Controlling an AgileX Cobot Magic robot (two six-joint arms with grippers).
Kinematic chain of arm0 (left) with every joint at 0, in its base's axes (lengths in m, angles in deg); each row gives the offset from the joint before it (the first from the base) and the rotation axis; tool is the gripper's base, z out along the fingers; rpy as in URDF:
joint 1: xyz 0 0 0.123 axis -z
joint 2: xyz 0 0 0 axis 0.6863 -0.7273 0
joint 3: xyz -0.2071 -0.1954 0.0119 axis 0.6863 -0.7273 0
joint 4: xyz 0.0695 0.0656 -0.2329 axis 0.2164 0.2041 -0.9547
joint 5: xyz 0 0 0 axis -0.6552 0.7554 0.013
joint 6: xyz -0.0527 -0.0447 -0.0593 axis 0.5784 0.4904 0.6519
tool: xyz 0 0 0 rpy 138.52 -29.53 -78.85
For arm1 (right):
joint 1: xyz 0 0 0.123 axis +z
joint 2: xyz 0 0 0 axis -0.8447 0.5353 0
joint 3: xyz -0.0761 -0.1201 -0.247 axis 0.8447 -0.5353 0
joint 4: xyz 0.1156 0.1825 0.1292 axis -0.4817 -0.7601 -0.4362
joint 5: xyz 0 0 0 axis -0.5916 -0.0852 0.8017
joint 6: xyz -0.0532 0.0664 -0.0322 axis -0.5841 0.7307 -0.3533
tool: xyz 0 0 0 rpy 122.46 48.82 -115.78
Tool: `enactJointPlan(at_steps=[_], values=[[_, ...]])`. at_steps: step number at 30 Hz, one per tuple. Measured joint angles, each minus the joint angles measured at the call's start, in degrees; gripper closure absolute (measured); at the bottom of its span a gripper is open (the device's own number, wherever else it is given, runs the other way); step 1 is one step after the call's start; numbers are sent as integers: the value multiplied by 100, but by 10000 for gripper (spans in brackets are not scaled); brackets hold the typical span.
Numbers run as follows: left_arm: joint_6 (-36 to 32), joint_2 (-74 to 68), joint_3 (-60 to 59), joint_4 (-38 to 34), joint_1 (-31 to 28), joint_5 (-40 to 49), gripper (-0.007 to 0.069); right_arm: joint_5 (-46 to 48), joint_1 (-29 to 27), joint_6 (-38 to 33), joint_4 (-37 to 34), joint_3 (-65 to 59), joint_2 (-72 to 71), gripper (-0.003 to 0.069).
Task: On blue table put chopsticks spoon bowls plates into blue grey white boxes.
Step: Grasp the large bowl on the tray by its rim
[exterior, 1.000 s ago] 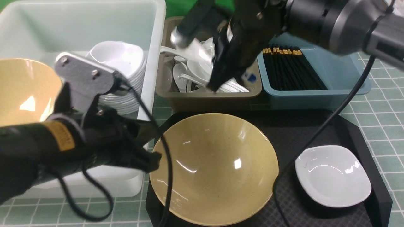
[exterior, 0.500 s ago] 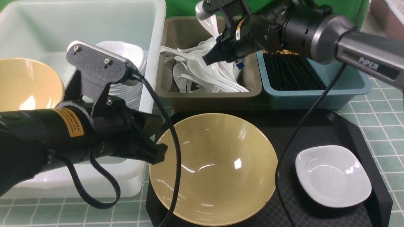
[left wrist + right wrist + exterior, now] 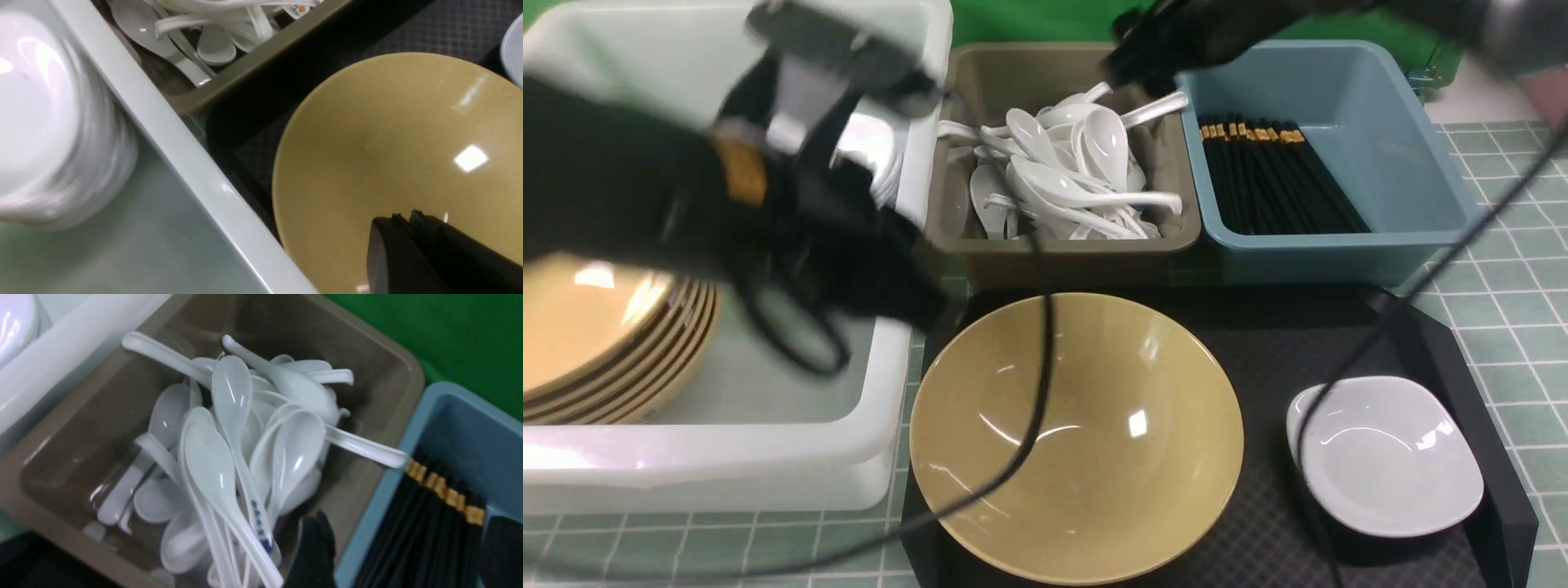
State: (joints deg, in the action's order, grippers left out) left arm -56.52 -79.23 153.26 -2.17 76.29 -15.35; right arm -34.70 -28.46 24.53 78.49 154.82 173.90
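A tan bowl [image 3: 1078, 433] and a small white plate [image 3: 1384, 453] lie on the black tray. My left gripper [image 3: 402, 218] is shut and empty, hovering over the bowl's rim beside the white box [image 3: 768, 457]; in the front view the left gripper [image 3: 919, 310] is blurred. My right gripper [image 3: 408, 547] stands open and empty above the edge between the grey box [image 3: 367, 359] and the blue box [image 3: 470, 424]. The spoon [image 3: 257, 514] with blue characters lies in the grey box among plain white spoons. The chopsticks [image 3: 1274, 175] lie in the blue box.
The white box holds a stack of tan bowls [image 3: 605, 335] and a stack of white plates [image 3: 882, 163]. The black tray [image 3: 1339, 343] sits on the blue table [image 3: 1503, 269] in front of the grey and blue boxes. Cables hang across the tray.
The right gripper opened, let go of the spoon into the grey box, and rose toward the back. The left arm lifted up and back, uncovering the bowl stack.
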Motion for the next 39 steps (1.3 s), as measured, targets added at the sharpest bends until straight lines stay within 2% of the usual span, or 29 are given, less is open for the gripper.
enactJointPlan(at_steps=[6,8,13,17,20,24,25,26,27,29,31,32,34,39], values=[[-739,-1180,1258,-119,-32,1296,623,1485,0,-473,-7,1,-726,223],[-1139,-1765,1680,-610,-228,1655,623,2141,0,-675,-57,-49,-982,286],[-1518,-2605,2059,-1363,-646,1724,623,2295,-6,-919,-627,-869,-1657,403],[-1581,-2888,2146,-1325,-681,1560,618,2324,32,-999,-932,-1771,-2286,464],[-1604,-2942,2156,-1125,-642,1336,604,2324,59,-999,-998,-2463,-2750,480],[-1604,-3007,2156,-950,-622,1218,495,2200,61,-999,-1006,-3334,-3218,482],[-1604,-3014,2156,-943,-622,1218,495,2173,61,-999,-1006,-3364,-3236,482],[-1604,-3081,2156,-878,-618,1218,418,2087,61,-999,-1006,-3583,-3355,482],[-1604,-3091,2156,-872,-618,1218,410,2073,61,-992,-1006,-3602,-3363,482],[-1604,-3214,2156,-818,-618,1205,319,2013,61,-981,-1006,-3727,-3423,482],[-1604,-3273,2156,-802,-611,1188,287,1979,61,-981,-1006,-3750,-3422,482],[-1604,-3384,2156,-791,-611,1128,244,1904,61,-981,-1006,-3778,-3422,482],[-1604,-3494,2156,-773,-606,1045,217,1851,61,-981,-1006,-3785,-3422,482],[-1604,-3660,2156,-713,-530,950,216,1715,61,-981,-1006,-3785,-3422,482]])
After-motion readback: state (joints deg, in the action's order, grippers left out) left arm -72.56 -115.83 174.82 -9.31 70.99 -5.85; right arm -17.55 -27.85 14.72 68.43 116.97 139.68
